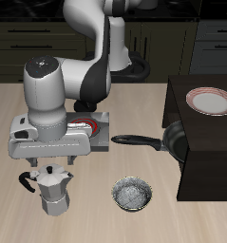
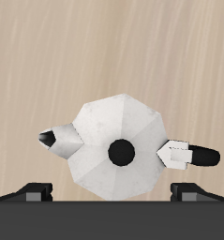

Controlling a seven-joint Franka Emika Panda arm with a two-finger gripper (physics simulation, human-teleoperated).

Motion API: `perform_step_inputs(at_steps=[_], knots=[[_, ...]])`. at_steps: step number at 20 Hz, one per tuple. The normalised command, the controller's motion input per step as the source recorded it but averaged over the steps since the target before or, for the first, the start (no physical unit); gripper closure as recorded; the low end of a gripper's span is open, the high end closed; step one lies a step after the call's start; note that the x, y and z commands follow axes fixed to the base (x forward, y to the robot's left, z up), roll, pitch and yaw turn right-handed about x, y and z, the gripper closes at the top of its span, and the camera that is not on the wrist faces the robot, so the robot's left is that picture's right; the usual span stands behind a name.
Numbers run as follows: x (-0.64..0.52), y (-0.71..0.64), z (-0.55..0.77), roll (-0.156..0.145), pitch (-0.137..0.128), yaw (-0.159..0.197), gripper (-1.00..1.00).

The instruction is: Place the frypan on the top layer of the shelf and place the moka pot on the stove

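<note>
The gripper [image 1: 50, 161] hangs directly above the moka pot [image 1: 54, 190], which stands upright on the tabletop [image 1: 96, 218] near its front edge. In the wrist view, the fingers [image 2: 37, 190] sit apart, one at each side of the pot, not yet touching it (the handle-to-spout axis runs parallel to the line between them). The stove [image 1: 98, 133] lies just behind. The frypan [image 1: 172, 144] rests partly inside the shelf [image 1: 205, 152].

The exterior view looks down on the counter [image 1: 20, 142] from the front; the wrist view looks straight down, close above the moka pot [image 2: 116, 148], shared by both.
</note>
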Motion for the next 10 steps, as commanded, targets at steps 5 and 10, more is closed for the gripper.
perform_step_inputs(at_steps=[5, 10], knots=[[0.06, -0.07, -0.02, -0.018, 0.006, -0.007, -1.00], [0.01, 0.05, -0.13, 0.012, 0.014, 0.000, -1.00]])
